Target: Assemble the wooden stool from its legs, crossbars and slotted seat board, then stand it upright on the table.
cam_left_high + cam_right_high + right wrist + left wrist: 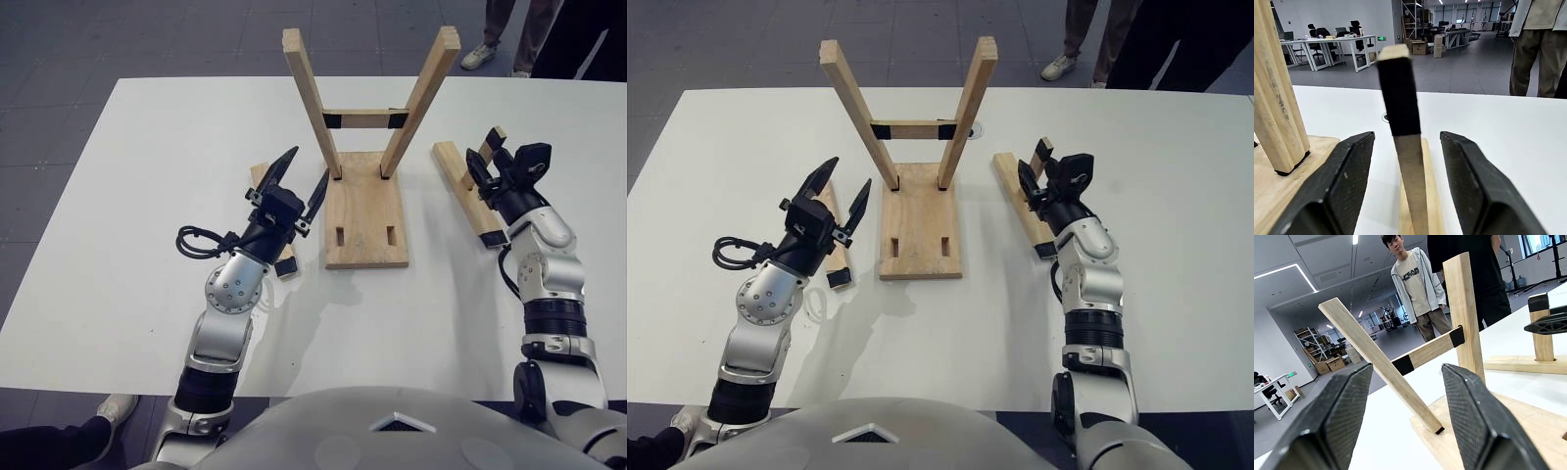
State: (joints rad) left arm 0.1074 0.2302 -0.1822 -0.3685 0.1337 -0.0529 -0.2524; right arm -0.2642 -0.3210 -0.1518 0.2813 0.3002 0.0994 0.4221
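Left gripper [308,164] hangs at centre-left of the frame, jaws released and spread, gripping nothing. A loose leg piece [285,260] lies on the table [118,196] beneath it. Right gripper [1406,139], at the right of the frame, has its jaws parted either side of a black-banded bar [1398,98] rising from the second leg frame [460,186]. The seat board [365,211] lies flat at centre. One leg pair [312,93] stands in its far slots, obstructing the space between the grippers.
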